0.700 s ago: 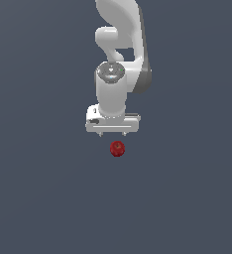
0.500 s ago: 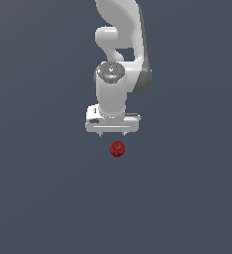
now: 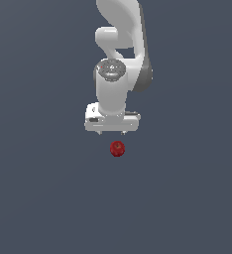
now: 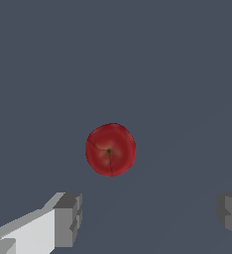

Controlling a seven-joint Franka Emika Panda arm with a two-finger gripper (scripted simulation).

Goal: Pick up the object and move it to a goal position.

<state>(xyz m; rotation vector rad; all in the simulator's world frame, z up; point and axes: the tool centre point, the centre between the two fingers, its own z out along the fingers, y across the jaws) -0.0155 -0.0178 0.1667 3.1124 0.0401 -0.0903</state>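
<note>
Your pincer (image 3: 112,133) is standing wide open and empty, its grey fingertips (image 4: 68,219) spread far wider than the apple (image 3: 117,148). The apple is resting on the table (image 3: 43,198), just ahead of the pincer and not yet between the fingers. Compared with half a second ago, almost nothing is changing: arm and apple are holding their places. You are still lining up; descent and grasp are ahead.

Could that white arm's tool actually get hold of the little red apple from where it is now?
Probably yes. The small, round, dark red apple lies alone on the plain grey surface, nothing around it. The white tool is open, its fingers set wider apart than the apple.
</note>
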